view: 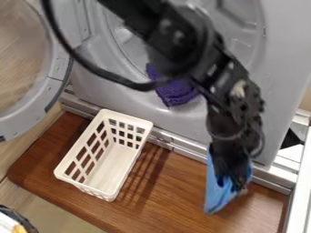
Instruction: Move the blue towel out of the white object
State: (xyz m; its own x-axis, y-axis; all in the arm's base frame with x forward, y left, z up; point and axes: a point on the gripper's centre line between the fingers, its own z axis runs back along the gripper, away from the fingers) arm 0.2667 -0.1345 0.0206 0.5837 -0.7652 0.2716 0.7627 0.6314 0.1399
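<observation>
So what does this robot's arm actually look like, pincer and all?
The arm is mostly black, built of chunky jointed segments dotted with small greyish round spots. A thick black cable loops out beside it. Further down, towards the pincer, which is black too, there is a small pale beige patch.

No text, labels, brands, numbers or signs you can read here.
</observation>
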